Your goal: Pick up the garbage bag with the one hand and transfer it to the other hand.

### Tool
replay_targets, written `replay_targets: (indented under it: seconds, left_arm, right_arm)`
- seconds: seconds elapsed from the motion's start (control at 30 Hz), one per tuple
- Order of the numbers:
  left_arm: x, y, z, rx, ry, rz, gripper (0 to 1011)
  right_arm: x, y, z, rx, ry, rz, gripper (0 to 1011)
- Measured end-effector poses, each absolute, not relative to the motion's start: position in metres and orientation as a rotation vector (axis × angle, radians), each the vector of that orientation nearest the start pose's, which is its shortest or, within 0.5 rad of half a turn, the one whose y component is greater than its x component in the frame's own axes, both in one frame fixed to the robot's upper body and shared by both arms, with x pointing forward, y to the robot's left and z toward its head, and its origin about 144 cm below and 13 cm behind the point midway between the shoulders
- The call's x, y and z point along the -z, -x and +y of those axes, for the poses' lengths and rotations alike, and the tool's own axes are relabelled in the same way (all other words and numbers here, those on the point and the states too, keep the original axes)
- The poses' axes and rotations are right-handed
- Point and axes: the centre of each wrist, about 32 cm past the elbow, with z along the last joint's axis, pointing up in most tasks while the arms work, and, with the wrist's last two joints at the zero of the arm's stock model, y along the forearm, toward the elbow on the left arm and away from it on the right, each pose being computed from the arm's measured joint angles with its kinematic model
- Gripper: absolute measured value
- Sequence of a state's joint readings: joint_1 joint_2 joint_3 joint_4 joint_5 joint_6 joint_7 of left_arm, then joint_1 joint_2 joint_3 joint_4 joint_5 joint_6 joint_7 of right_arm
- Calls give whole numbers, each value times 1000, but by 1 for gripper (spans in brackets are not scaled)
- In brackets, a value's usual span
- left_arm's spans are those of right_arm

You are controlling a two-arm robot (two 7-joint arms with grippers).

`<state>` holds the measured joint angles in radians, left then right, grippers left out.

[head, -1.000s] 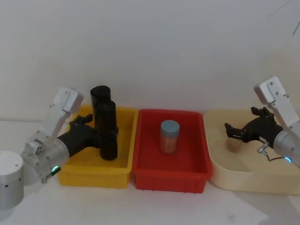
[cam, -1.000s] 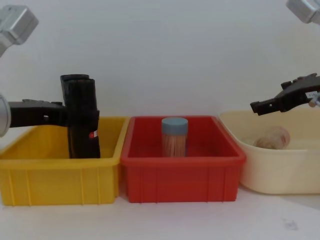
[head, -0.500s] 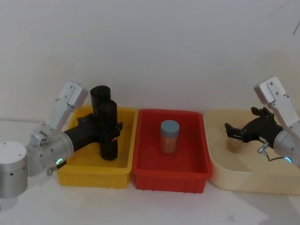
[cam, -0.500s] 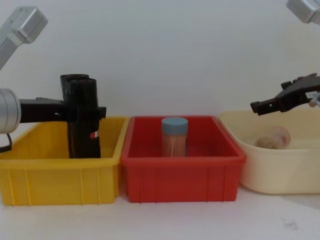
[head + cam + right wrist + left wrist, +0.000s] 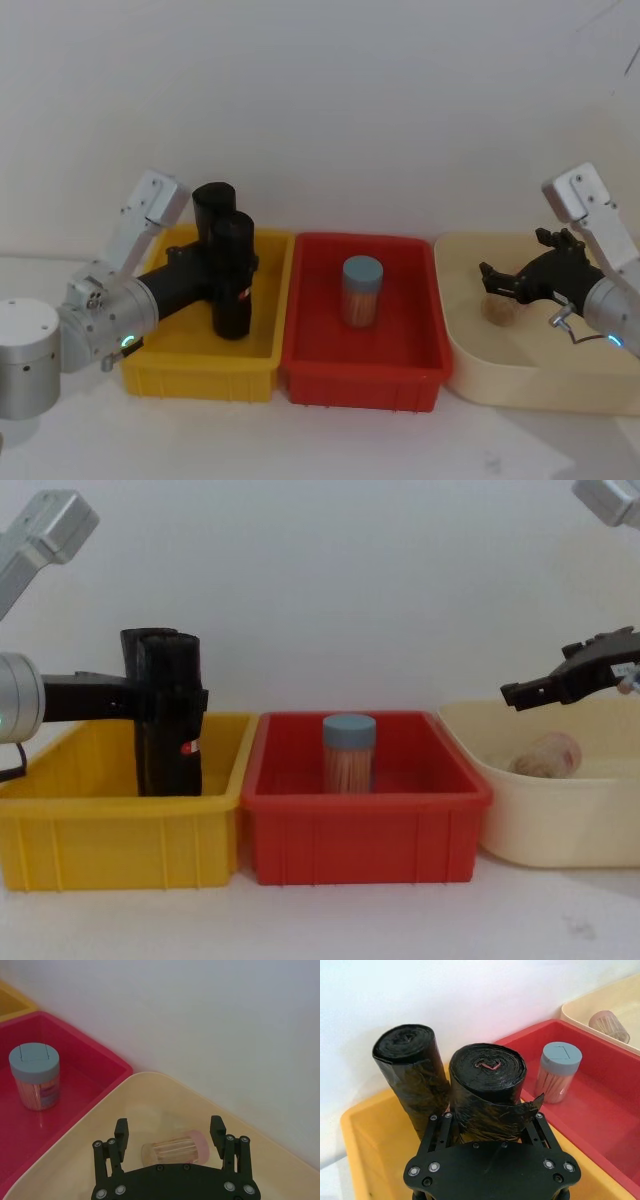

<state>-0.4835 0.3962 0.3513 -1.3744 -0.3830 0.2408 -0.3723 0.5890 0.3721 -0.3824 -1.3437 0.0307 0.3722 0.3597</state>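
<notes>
The garbage bag [image 5: 232, 285], a tight black roll with a small red-and-white label, stands in the yellow bin [image 5: 200, 375], leaning slightly toward the red bin. My left gripper [image 5: 236, 272] reaches in from the left and is shut on the roll at mid-height. In the left wrist view its fingers [image 5: 438, 1125] press both sides of the garbage bag [image 5: 487, 1085]. In the chest view the left gripper [image 5: 192, 704] holds the garbage bag [image 5: 170, 680] above its label. My right gripper [image 5: 495, 277] hovers open over the cream tub [image 5: 530, 385].
A second black roll [image 5: 212, 200] stands just behind the held one. The red bin [image 5: 360, 385] in the middle holds an upright toothpick jar [image 5: 362, 290] with a blue lid. Another toothpick jar [image 5: 172, 1149] lies on its side in the cream tub.
The left gripper has moved in around the front roll and shut on it, and the roll now leans a little to the right. The right arm has not moved.
</notes>
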Motion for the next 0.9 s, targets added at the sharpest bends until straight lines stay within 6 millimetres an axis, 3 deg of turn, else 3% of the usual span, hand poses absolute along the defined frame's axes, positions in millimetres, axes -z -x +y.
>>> replay_targets:
  seconds: [0.2,0.5,0.9]
  left_arm:
    - [-1253,-566,263,-1011,-150,-38,521]
    - [-1281,-556,260,-1058,-112,-92,521]
    - [-1314,-563,250,-1009,-48,-131,521]
  right_arm:
    - [-1279,-593,-253,1068,472,-217,1004]
    - [-1279,-593,-253,1069,472,-217,1004]
    - [-1279,-593,-253,1068,472,-217,1005]
